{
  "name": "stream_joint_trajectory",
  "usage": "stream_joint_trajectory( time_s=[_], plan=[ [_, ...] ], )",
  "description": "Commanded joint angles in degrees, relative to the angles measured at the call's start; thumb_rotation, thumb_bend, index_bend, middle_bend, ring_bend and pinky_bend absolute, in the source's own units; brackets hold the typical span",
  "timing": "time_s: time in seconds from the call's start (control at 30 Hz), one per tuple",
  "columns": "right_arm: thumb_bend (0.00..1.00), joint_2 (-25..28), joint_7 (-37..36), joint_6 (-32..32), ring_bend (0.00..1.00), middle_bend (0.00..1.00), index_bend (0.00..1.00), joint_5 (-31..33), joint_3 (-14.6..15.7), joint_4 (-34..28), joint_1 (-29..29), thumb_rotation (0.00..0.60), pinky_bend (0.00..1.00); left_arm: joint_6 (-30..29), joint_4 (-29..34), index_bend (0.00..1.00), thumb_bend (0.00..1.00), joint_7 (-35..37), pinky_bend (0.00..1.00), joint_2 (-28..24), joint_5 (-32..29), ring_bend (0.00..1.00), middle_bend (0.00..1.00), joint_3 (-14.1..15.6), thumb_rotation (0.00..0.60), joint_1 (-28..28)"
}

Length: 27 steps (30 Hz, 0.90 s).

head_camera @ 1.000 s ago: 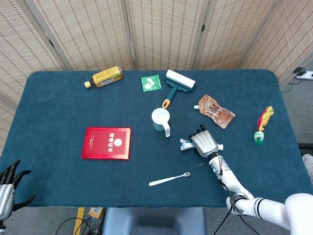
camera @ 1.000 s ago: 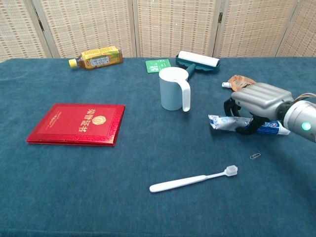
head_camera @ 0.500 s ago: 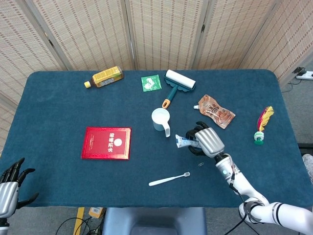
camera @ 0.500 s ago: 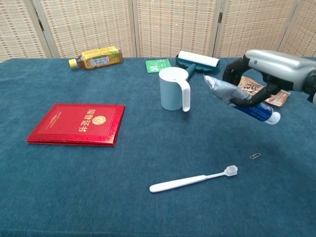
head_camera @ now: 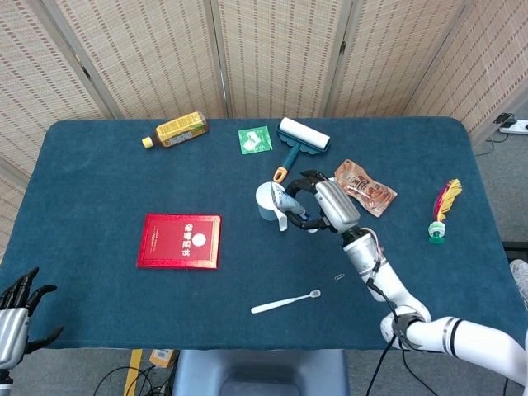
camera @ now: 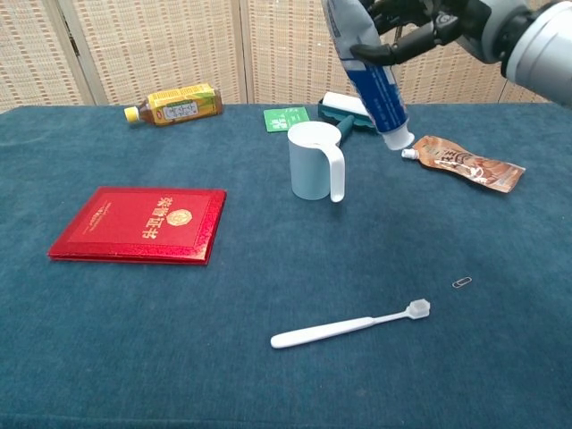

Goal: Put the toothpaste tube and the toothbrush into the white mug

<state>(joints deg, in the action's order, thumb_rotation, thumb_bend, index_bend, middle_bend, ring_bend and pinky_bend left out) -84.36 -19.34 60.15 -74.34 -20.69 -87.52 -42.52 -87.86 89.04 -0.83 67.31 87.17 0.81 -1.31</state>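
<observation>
Toothpaste tube: gripped aloft, cap downward, by the right hand, just right of the white mug. Toothbrush: laid flat on the near table. Left hand: seen at the near-left edge, fingers spread, nothing held.

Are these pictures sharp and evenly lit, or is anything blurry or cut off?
Head view: even, soft light, no glare, everything sharp, with faint shadows under the white mug. Chest view: also sharp, but the right hand holding the toothpaste tube is cropped by the top edge; the toothbrush shows clearly.
</observation>
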Motion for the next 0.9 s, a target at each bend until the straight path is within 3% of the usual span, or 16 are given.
stream_joint_trajectory(
  time_s=[0.03,0.43,0.9],
  plan=[
    [0.43,-4.6,-1.2,-1.0,0.4,0.68,0.73,4.4,-2.9,4.1,-2.8,0.6,0.21,0.1,-0.1,0.29,0.23,0.2,0.15,0.1,0.0,0.06,0.05,0.1,0.6,0.0],
    [0.4,-12.9,-0.1,-5.7,0.4,0.68,0.73,13.0,-8.1,15.7,-9.9,0.6,0.21,-0.1,-0.8,0.29,0.23,1.0,0.15,0.2,-0.4,0.06,0.05,0.2,0.6,-0.5],
    [0.35,-21.3,-1.7,-7.5,0.4,0.67,0.73,15.8,-11.1,30.3,-16.2,0.6,0.21,0.8,-1.6,0.29,0.23,1.1,0.15,0.2,-1.4,0.06,0.05,0.0,0.6,-0.4]
  ],
)
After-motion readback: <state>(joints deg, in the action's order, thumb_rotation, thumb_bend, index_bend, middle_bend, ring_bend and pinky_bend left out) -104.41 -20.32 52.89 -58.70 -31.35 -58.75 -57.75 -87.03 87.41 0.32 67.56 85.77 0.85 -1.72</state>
